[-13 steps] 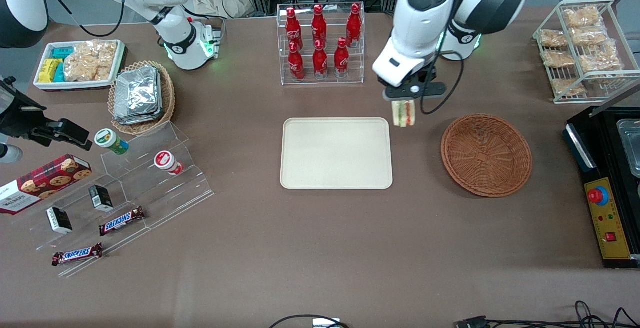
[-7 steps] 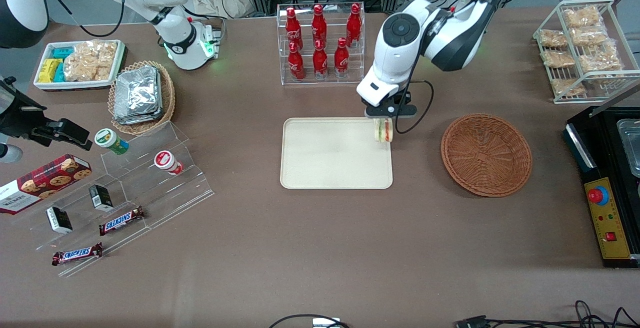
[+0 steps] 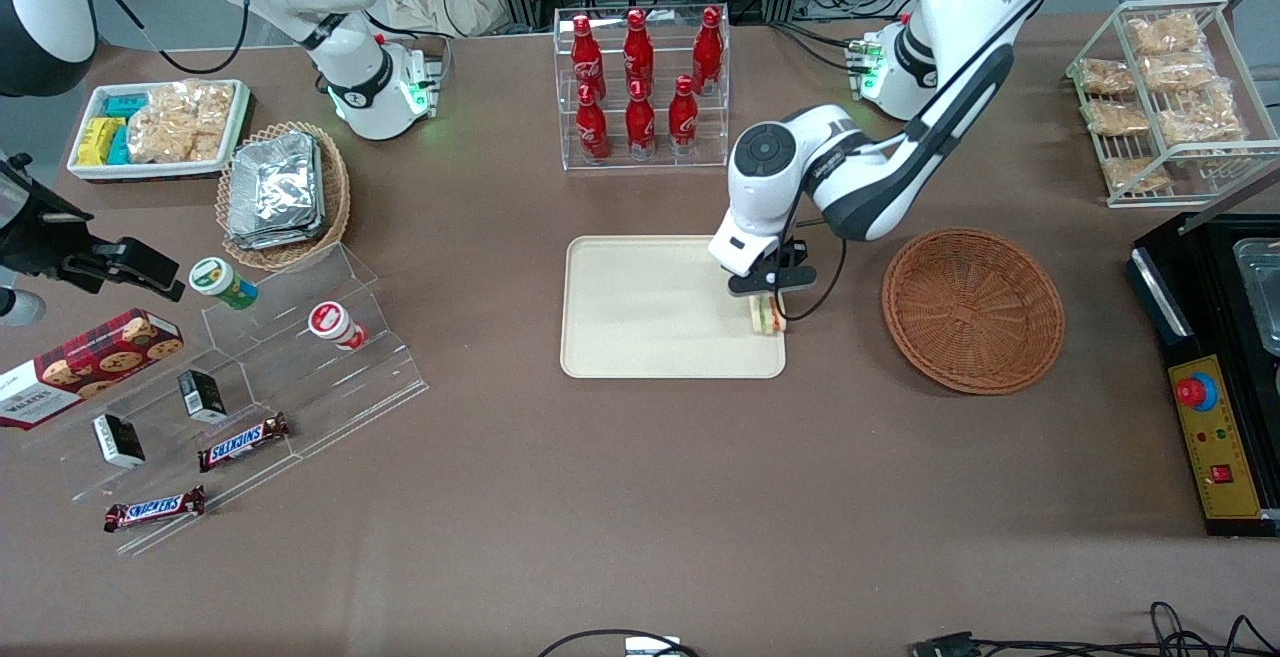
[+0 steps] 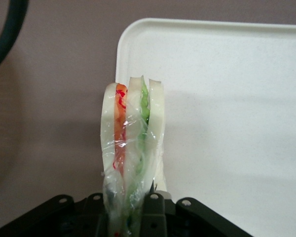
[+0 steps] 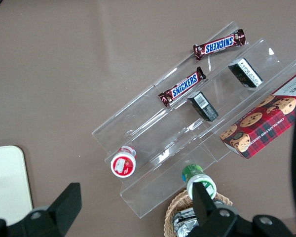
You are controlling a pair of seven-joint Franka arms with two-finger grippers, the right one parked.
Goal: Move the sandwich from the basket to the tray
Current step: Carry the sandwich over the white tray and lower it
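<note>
Clear wrap crinkles between the fingers of my gripper, which pinches the sandwich by one end, so the wedge hangs edge-on with its bread and filling layers showing as stripes. From my wrist camera the gripper clamps the sandwich at its base: white bread outside, an orange and red layer on one side, green on the other. I hold it low over the tray, at the tray's edge toward the basket; whether the sandwich touches the tray surface I cannot tell. In the wrist view the tray shows a rounded corner and low rim just beside the sandwich, with brown tablecloth next to it.

Outward from there, the basket sits on the table, near the tray but apart from it, with nothing in it. A clear rack of red bottles stands farther from the front camera than the tray.
</note>
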